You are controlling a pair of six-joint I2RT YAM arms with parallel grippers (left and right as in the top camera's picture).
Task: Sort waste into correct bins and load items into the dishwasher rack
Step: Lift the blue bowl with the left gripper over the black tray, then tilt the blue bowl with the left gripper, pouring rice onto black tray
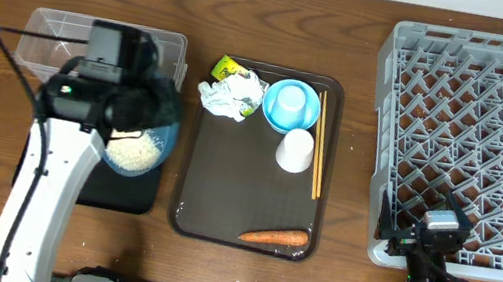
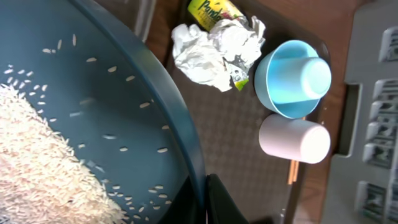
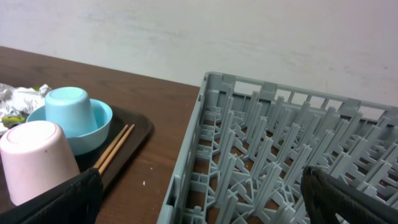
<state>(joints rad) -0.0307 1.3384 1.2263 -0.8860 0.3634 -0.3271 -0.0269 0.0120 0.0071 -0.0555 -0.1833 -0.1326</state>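
Rice [image 2: 37, 155] fills the dark-blue dish [image 2: 137, 93] gripped by the left pincer [image 2: 208, 200]; right pincer [image 3: 199, 202] gapes.

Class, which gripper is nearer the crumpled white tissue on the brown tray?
Left. The left gripper, holding the dark-blue dish, is just left of the tissue; the right gripper sits far off, past the tray, at the rack.

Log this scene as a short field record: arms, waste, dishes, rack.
left gripper: shut on rim of dark-blue dish, which holds rice over the black tray, by the clear tub
right gripper: open, at the rack near-left corner
brown tray: tissue, wrapper, carrot, chopsticks, white cup mouth down, blue cup inverted in blue bowl
rack load: nothing in it
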